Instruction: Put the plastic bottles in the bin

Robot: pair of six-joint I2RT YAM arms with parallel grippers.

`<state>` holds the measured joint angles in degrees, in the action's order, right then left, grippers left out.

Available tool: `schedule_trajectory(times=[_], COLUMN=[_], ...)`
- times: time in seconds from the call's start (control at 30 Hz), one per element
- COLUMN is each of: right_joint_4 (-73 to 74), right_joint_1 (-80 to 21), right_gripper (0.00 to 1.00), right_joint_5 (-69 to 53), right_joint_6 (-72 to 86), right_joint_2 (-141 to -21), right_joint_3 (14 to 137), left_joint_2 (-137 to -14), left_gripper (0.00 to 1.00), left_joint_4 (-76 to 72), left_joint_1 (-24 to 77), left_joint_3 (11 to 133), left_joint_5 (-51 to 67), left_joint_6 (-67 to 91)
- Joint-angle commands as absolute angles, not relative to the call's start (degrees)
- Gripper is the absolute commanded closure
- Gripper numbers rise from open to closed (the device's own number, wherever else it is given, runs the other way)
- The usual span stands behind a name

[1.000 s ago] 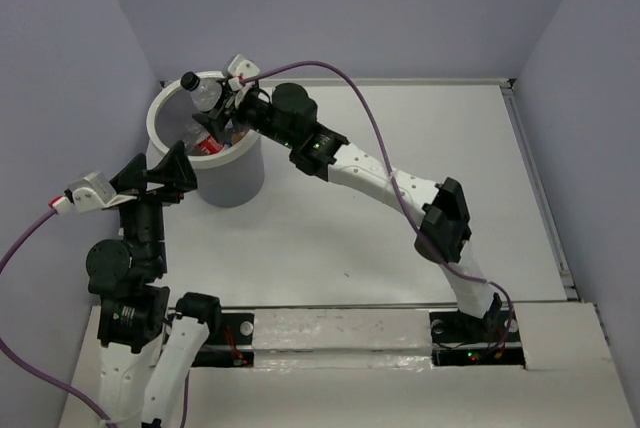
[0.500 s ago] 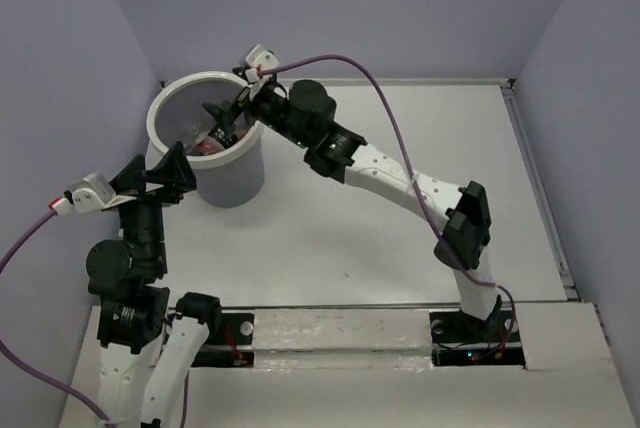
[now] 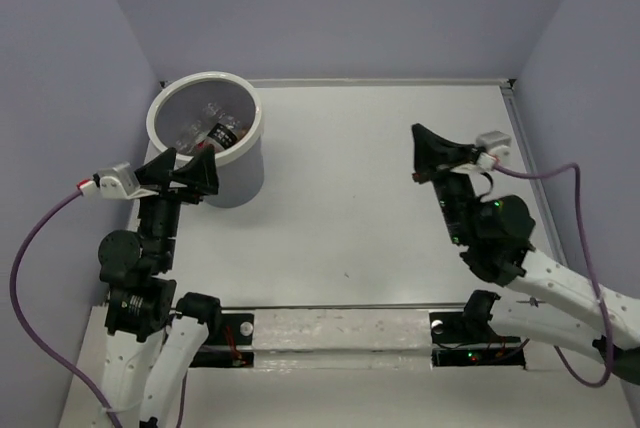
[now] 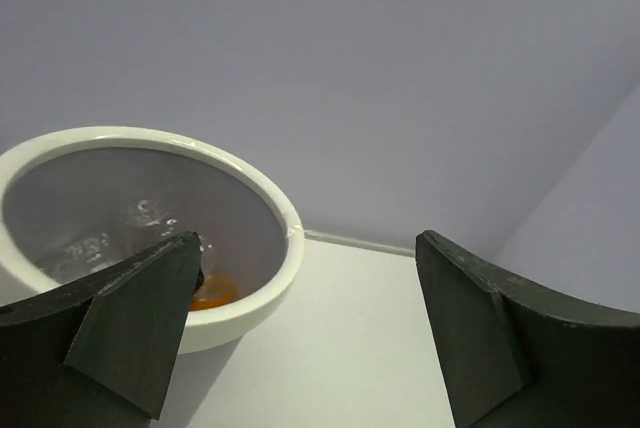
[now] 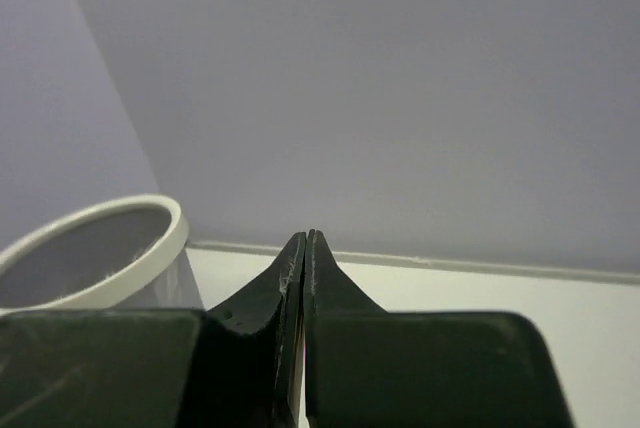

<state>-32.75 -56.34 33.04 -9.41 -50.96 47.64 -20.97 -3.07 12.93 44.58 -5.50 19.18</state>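
Observation:
The white bin (image 3: 160,108) stands at the table's far left corner. Inside it lie several plastic bottles (image 3: 197,128), among them a black-labelled one (image 3: 222,135). My left gripper (image 3: 186,170) hovers just in front of the bin, open and holding nothing. In the left wrist view the bin's rim (image 4: 262,191) is ahead on the left, with an orange bottle (image 4: 216,292) showing inside, and the left gripper (image 4: 308,273) stands wide. My right gripper (image 3: 420,143) is over the right half of the table, shut and empty. The right wrist view shows the right gripper (image 5: 305,240) with jaws pressed together and the bin (image 5: 120,273) far left.
Lilac walls close the table at the back and both sides. A raised strip (image 3: 530,178) runs along the table's right edge. Purple cables (image 3: 570,188) trail from both wrists.
The right arm let a bottle go into the bin, pulled back from the bin to the right side of the table and shut. The left arm shifted slightly to the right.

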Motion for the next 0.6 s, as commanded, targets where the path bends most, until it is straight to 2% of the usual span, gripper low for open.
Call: schedule_trajectory(times=[0.0, 0.1, 0.13, 0.17, 0.2, 0.23, 0.43, 0.57], right_joint_4=[-27.5, -22.5, -20.6, -19.8, -19.0, -18.2, -15.5, -15.6], right_joint_1=[-56.6, -56.6, -56.6, -56.6, -56.6, -56.6, -56.6, -56.6], right_gripper=[1.0, 1.0, 0.96, 0.86, 0.66, 0.01, 0.0, 0.0], right_joint_5=[45.8, 47.8, 48.7, 48.6, 48.6, 48.5, 46.7, 43.5], right_joint_6=[-3.8, -1.7, -1.1, -0.9, -0.9, -1.3, -2.5, -2.8], right_joint_2=[-32.8, -21.8, -19.8, -18.1, -16.7, -15.0, -16.5, -19.1], right_joint_3=[39.3, 34.6, 33.6, 32.9, 31.8, 31.6, 35.1, 40.7], left_joint_2=[-24.2, -25.5, -25.6, -25.4, -25.1, -24.9, -22.2, -24.6], left_gripper=[0.01, 0.01, 0.01, 0.01, 0.01, 0.01, 0.01, 0.01], left_joint_4=[-8.9, -9.7, -10.0, -10.1, -10.3, -10.5, -10.4, -11.2], left_joint_1=[13.3, 13.3, 13.4, 13.4, 13.4, 13.3, 13.4, 13.3], left_joint_3=[44.6, 45.2, 44.6, 44.1, 43.5, 42.2, 39.8, 43.7], left_joint_5=[6.5, 10.3, 11.0, 11.7, 12.5, 12.7, 13.4, 12.6], left_joint_6=[21.7, 23.2, 23.6, 24.0, 24.3, 25.0, 25.0, 24.8])
